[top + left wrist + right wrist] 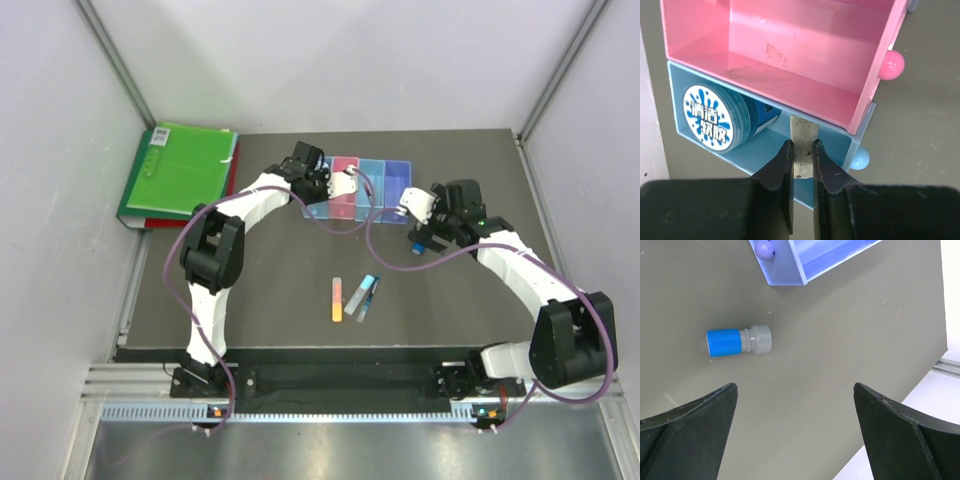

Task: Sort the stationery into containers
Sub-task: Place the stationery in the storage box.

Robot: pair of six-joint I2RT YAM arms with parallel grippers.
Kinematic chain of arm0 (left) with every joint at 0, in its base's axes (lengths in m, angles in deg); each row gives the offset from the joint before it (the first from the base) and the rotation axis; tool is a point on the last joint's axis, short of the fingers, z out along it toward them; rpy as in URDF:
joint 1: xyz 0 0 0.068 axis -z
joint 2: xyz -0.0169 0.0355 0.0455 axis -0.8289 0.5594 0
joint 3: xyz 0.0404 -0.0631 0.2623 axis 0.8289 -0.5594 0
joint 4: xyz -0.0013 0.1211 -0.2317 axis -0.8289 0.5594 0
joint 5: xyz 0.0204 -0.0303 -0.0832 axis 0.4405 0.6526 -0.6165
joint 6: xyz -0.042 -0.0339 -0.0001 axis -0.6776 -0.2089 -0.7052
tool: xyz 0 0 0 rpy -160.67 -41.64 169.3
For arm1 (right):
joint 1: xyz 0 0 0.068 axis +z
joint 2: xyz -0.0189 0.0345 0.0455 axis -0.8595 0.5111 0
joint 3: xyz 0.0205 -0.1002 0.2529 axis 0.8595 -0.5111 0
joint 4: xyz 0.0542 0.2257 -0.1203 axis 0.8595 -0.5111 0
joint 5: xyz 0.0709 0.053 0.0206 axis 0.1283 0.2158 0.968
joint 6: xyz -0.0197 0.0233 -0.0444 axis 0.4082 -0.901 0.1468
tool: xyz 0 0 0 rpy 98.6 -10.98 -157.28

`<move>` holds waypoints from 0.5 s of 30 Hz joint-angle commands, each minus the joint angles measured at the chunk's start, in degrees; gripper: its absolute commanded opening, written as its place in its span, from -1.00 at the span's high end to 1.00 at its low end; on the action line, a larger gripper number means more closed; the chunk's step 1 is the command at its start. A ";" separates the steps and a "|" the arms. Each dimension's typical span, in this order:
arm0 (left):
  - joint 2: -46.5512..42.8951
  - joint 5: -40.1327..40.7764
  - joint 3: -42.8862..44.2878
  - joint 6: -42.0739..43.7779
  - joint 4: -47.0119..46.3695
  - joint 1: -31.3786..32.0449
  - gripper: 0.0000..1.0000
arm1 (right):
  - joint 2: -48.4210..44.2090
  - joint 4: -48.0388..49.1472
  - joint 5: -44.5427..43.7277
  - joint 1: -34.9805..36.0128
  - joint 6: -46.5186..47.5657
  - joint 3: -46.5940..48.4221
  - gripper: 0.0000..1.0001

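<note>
Blue tub binned; your left gripper [803, 150] pinches a pale strip [804, 131], right gripper [795, 387] gapes empty, orange-pink stick [338, 299] waits.

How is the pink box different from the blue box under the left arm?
The pink box looks empty; the blue box holds a round blue-labelled tub. The left end effector holds a pale stick over the blue box, not the pink box. Both have a ball knob.
</note>
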 commanded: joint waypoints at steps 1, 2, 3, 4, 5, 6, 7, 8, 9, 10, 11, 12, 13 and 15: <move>-0.84 -3.74 1.20 1.70 6.10 0.06 1.00 | 0.23 1.86 0.14 -0.37 0.05 1.78 -0.99; -0.84 -4.35 1.64 1.78 6.71 -0.02 1.00 | 0.06 1.68 0.14 -0.38 0.05 1.69 -0.99; -0.93 -4.53 1.73 1.87 7.16 -0.02 1.00 | -0.03 1.59 0.14 -0.38 0.05 1.52 -0.99; -1.02 -4.70 1.82 1.87 8.03 0.06 1.00 | -0.03 1.59 0.23 -0.46 0.05 1.52 -0.99; -1.02 -4.97 1.82 1.87 8.39 0.06 1.00 | -0.12 1.68 0.23 -0.46 0.05 1.60 -0.99; -1.11 -4.97 1.82 1.87 8.48 -0.02 1.00 | -0.03 1.68 0.23 -0.38 0.14 1.60 -0.99; -1.20 -4.97 1.82 1.87 8.74 -0.02 1.00 | -0.12 1.59 0.32 -0.38 0.05 1.52 -0.99; -1.20 -4.88 1.82 2.05 8.83 -0.02 1.00 | -0.03 1.59 0.32 -0.46 0.05 1.60 -0.99; -1.28 -4.62 1.73 2.14 8.83 -0.02 1.00 | 0.06 1.59 0.41 -0.38 0.05 1.60 -0.99; -1.28 -4.27 1.56 2.14 8.31 -0.02 0.98 | 0.06 1.59 0.41 -0.38 0.05 1.69 -0.99; -1.37 -3.74 0.95 1.96 7.35 0.06 0.85 | 0.15 1.68 0.49 -0.38 -0.03 1.69 -1.00; -1.55 -2.52 0.59 1.87 6.55 -0.02 0.68 | 0.23 1.77 0.49 -0.46 -0.04 1.78 -0.99; -1.64 -2.16 0.24 1.79 5.50 -0.11 0.53 | 0.24 1.68 0.58 -0.38 0.05 1.78 -0.99; -1.46 -0.93 -0.11 1.17 3.13 -0.29 0.22 | 0.24 1.68 0.58 -0.37 -0.12 1.78 -0.99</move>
